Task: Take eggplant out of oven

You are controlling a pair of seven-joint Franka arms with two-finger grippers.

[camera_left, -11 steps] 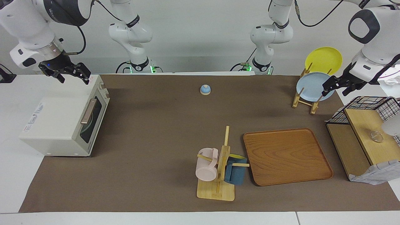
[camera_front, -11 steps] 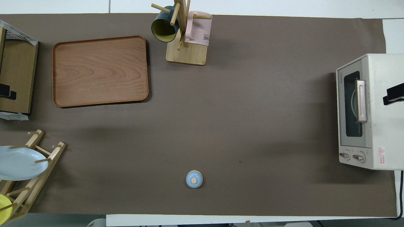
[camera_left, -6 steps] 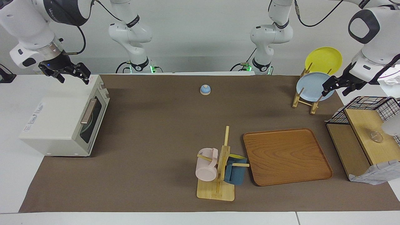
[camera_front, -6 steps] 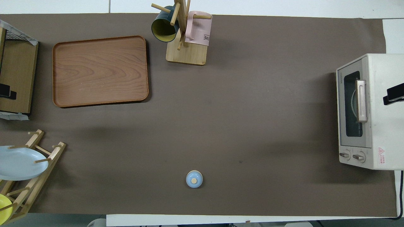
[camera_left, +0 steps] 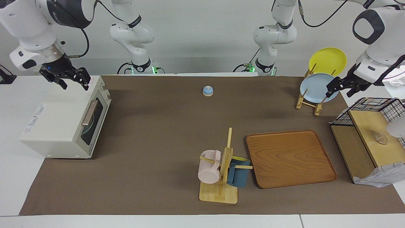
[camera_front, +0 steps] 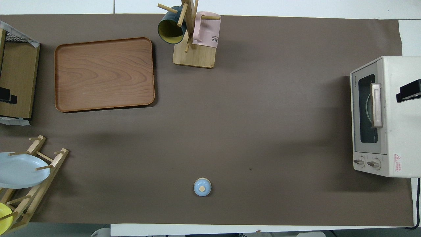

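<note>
1. The oven [camera_left: 65, 122] stands at the right arm's end of the table with its door shut, the tan handle [camera_left: 89, 112] across the dark glass.
2. The eggplant does not show in either view; through the oven glass only the pale curved edge of a plate [camera_left: 86, 130] can be made out.
3. The right gripper [camera_left: 74, 79] hangs over the middle of the oven's top, with its fingers spread and nothing between them.
4. Compared with 0.9 s ago, the right gripper has drifted a little: in the overhead view its dark tip [camera_front: 408, 91] sits slightly farther from the robots over the oven than before, and in the facing view its wrist has turned a little.
5. The left gripper [camera_left: 342, 89] waits in the air at the left arm's end of the table, well apart from the oven and over the edge of the blue plate [camera_left: 314, 87]; it has not moved, and its fingers are apart.
6. The oven itself, its door and everything else on the table lie as they did.
</note>
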